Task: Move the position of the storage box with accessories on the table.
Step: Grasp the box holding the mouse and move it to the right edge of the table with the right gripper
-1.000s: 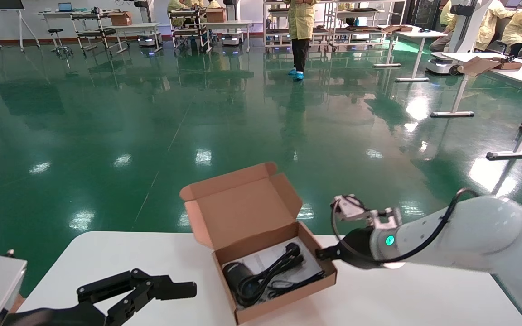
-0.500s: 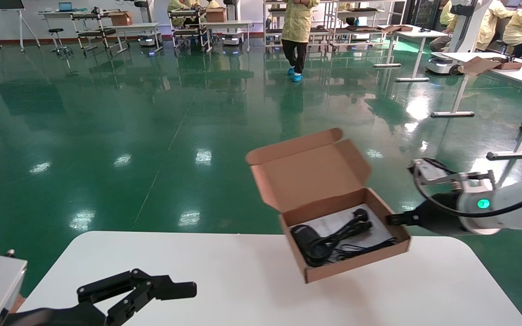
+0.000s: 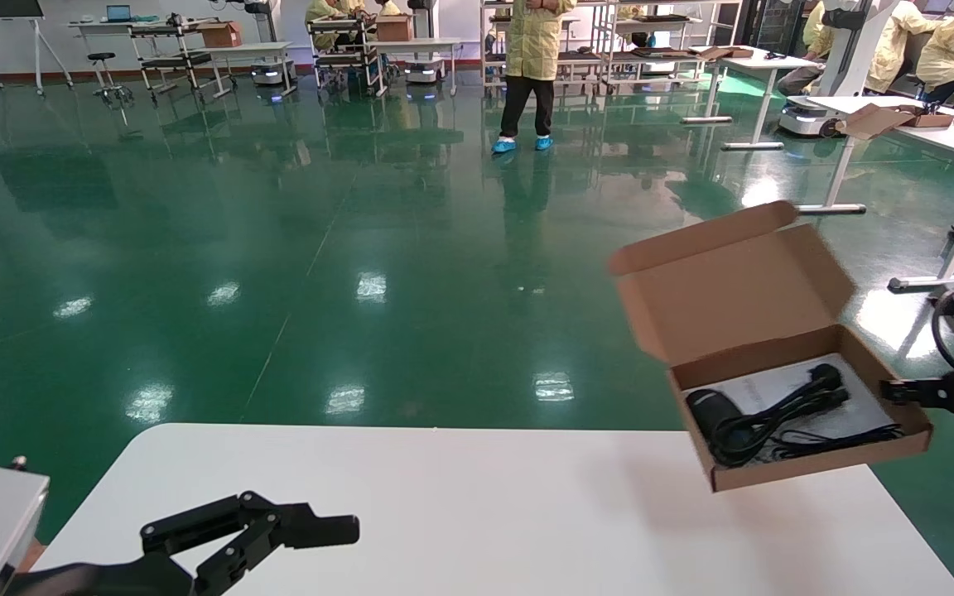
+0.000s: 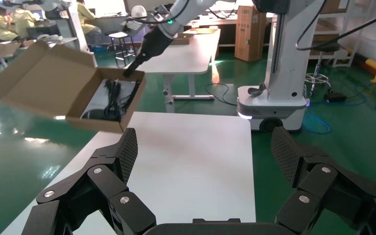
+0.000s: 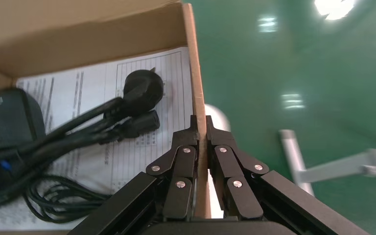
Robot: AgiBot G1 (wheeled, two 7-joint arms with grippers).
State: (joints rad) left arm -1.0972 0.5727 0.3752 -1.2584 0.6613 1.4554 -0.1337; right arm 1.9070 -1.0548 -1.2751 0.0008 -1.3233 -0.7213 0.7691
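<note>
A shallow brown cardboard storage box [image 3: 800, 447], flap lid raised, hangs above the white worktop's [image 3: 477, 513] right far corner. Inside lie a black cylinder with coiled cables [image 3: 763, 414] on a printed sheet [image 5: 132, 147]. The right tool [image 5: 200, 128] pinches its side wall. The left tool [image 4: 203, 152] hovers spread wide near the worktop's left front. Glossy green floor [image 3: 278, 232] beyond.

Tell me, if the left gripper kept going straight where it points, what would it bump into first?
Probably nothing soon. The left gripper is open and points along the bare table. The box, held by the right gripper, hangs off to one side, though depth is hard to judge.
</note>
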